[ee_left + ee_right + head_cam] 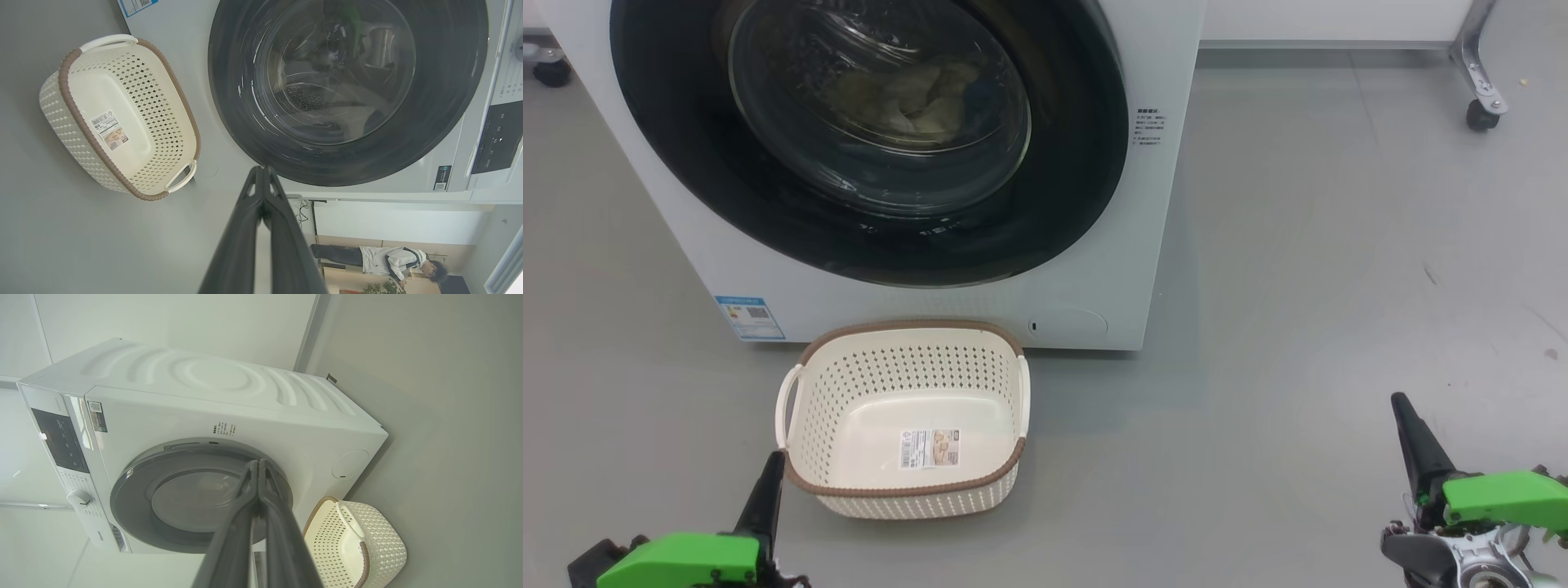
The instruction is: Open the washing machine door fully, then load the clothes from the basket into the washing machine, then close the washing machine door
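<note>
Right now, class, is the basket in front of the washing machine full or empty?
Empty. The basket shows its bare cream floor and label, no garment inside; pale clothes lie behind the shut washing machine door.

A smooth grey floor (1298, 327) runs back to a white wall panel (1323, 20). At the head view's upper right, a bent metal leg (1474, 49) ends in a black caster (1480, 116); a second caster (551, 72) sits at the upper left edge. A dark scuff (1431, 275) and a small reddish speck (1550, 354) mark the floor on the right. In the left wrist view, a person (388, 259) in a white top and dark trousers is seen in a room beyond, near a leafy plant (380, 289). Thin cables (303, 206) show against a white wall (400, 222).
</note>
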You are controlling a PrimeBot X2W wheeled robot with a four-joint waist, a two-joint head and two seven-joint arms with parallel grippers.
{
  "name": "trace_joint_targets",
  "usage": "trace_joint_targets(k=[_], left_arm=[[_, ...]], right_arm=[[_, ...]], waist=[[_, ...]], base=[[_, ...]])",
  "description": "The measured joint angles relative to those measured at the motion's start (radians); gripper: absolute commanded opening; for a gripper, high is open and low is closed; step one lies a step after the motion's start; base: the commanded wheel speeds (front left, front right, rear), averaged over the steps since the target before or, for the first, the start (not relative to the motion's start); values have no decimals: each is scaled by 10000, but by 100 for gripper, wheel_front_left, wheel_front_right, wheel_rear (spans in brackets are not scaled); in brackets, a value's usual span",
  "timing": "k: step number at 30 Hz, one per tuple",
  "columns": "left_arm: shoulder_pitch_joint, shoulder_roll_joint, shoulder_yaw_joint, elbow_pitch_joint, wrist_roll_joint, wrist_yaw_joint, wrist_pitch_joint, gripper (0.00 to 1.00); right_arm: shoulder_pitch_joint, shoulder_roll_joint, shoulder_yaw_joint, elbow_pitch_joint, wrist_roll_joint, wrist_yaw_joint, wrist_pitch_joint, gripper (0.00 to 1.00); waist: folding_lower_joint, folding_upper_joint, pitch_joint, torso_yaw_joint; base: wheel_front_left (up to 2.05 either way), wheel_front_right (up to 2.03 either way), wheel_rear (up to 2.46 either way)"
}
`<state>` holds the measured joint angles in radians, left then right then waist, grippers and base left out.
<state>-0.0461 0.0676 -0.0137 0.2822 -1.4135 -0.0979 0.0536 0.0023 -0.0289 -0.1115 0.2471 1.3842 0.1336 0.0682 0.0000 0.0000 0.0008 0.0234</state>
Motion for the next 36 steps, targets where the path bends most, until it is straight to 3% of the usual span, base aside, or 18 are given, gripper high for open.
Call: trace_joint_targets(k=[20,36], left_arm=[[-105,-186,786,-8,-1898,-255,451,0],[-107,-215,807,-8,-1971,-257,493,0]], right_arm=[[-489,-13,-117,284,2163,-2,316,0],[-570,-27,-130,291,2265,-2,337,0]], waist=[[0,0,23,-235],[0,0,23,-235]], base=[[0,0,0],[0,0,0]])
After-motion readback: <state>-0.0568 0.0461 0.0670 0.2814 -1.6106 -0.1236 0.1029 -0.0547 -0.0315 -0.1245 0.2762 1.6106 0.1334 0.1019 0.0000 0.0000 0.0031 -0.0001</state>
